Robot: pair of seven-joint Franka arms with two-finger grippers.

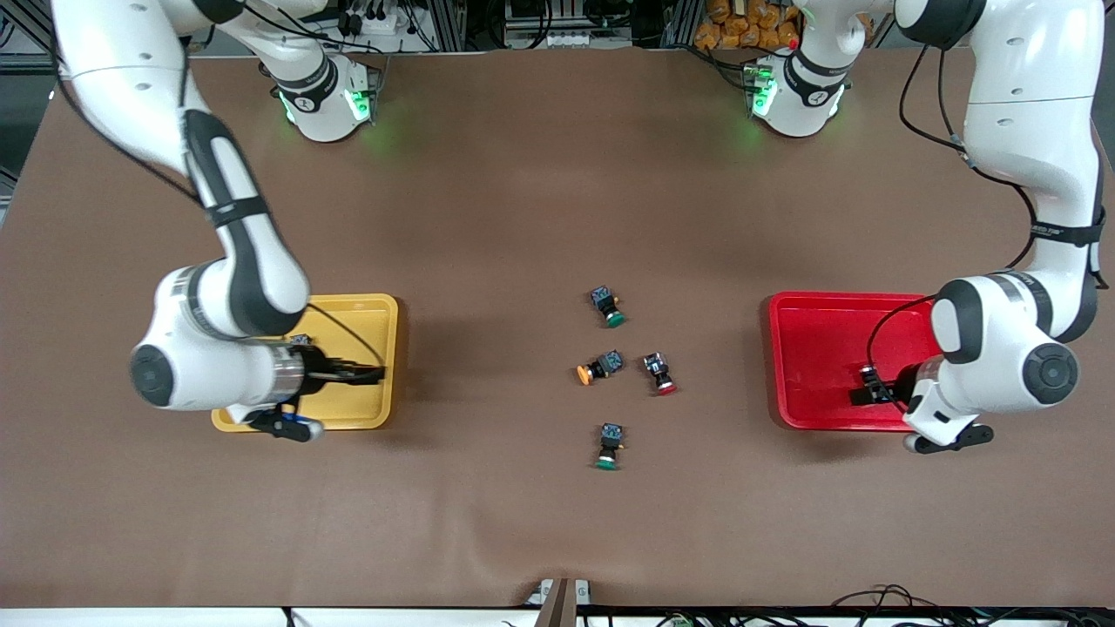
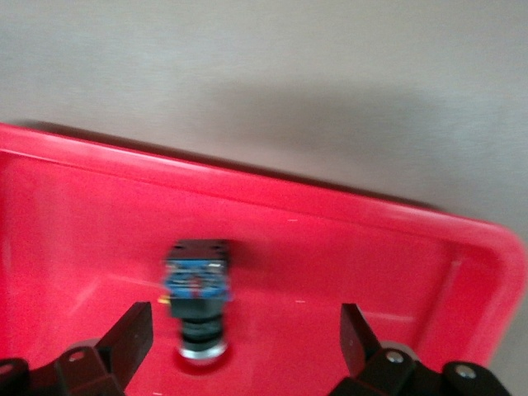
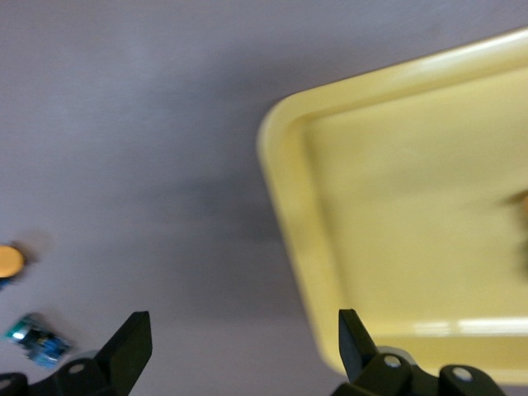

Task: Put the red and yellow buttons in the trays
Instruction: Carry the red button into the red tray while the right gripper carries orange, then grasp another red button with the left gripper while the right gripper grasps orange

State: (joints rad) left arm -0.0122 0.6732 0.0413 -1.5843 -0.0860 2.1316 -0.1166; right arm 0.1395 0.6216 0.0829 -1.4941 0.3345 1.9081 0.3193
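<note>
With both grippers standing wide open and empty, the left gripper (image 2: 243, 342) over the red tray (image 1: 814, 313) above a released red button (image 2: 198, 297), the right gripper (image 3: 239, 346) at the yellow tray (image 1: 383, 348), you have an orange-yellow button (image 1: 597, 367) and red button (image 1: 659, 372) left mid-table. They look light, rigid and roll-prone; pinch each black body's flat sides.

Red button (image 2: 196, 301) in red tray (image 2: 346, 223) blurred, perhaps still settling, cap half-hidden
</note>
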